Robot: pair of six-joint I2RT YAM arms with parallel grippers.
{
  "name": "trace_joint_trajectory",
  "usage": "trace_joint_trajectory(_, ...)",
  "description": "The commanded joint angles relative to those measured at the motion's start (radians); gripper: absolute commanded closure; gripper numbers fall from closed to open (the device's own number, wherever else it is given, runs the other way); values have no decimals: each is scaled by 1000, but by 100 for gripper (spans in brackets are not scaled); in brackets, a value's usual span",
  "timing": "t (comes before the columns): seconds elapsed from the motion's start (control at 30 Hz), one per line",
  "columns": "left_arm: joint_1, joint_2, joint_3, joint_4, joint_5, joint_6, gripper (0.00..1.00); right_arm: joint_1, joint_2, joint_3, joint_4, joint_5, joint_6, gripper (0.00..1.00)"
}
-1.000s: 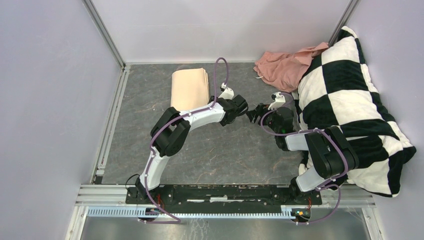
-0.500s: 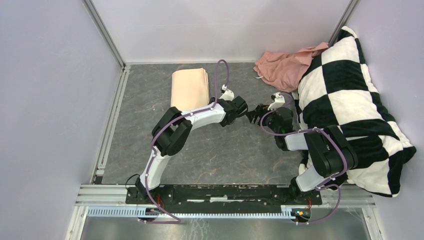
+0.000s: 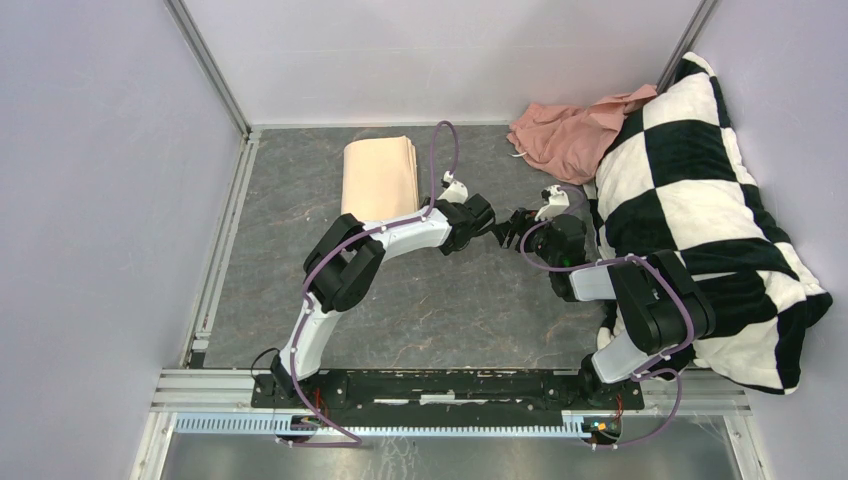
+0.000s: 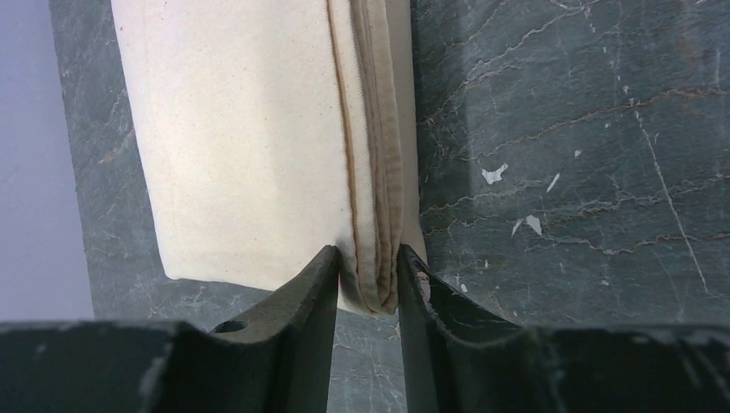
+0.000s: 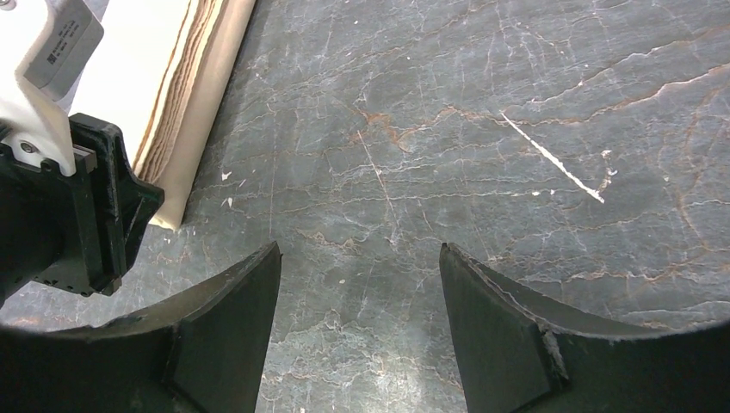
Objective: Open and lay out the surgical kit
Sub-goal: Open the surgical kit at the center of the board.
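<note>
The surgical kit is a folded beige cloth wrap (image 3: 378, 178) lying closed on the dark stone table at the back left. Its steel tray and instruments are hidden. In the left wrist view my left gripper (image 4: 368, 258) has its fingers drawn close on either side of the wrap's (image 4: 241, 146) layered right edge at the near corner, and the folds fill the gap. My right gripper (image 3: 512, 225) hovers just right of the left wrist, open, with only bare table between its fingers (image 5: 232, 318). The wrap's edge (image 5: 185, 77) shows at the upper left of the right wrist view.
A black-and-white checkered pillow (image 3: 700, 200) fills the right side, with a crumpled pink cloth (image 3: 570, 130) behind it. Pale walls close in the back and left, and a metal rail (image 3: 225, 250) runs along the left edge. The two wrists are close together mid-table.
The left gripper has lowered slightly and partly closed at the wrap's corner, and the right gripper has stayed put. The wrap has not moved.
</note>
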Motion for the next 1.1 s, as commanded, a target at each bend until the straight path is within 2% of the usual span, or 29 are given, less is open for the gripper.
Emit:
trace_joint_trajectory(0.0, 9, -61, -13, 13, -49, 13, 62, -4, 10, 22, 55, -26, 11, 26)
trace_joint_trajectory(0.2, 13, -90, -20, 15, -52, 10, 65, -4, 17, 27, 55, -32, 12, 26)
trace_joint_trajectory(0.37, 14, -109, -26, 24, -50, 10, 58, -4, 21, 30, 55, -37, 15, 26)
trace_joint_trajectory(0.47, 18, -115, -34, 31, -38, 12, 59, -4, 23, 31, 55, -40, 15, 26)
trace_joint_trajectory(0.6, 24, -115, -40, 33, -35, 10, 69, -5, 24, 32, 55, -43, 15, 27)
trace_joint_trajectory(0.77, 49, -130, -53, 29, -24, -7, 97, -4, 25, 33, 55, -44, 16, 27)
trace_joint_trajectory(0.93, 135, -233, -123, -15, -132, -99, 98, -4, 28, 36, 54, -49, 18, 27)
trace_joint_trajectory(1.07, 311, -369, -227, -40, -150, -233, 98, -4, 29, 37, 54, -53, 18, 27)
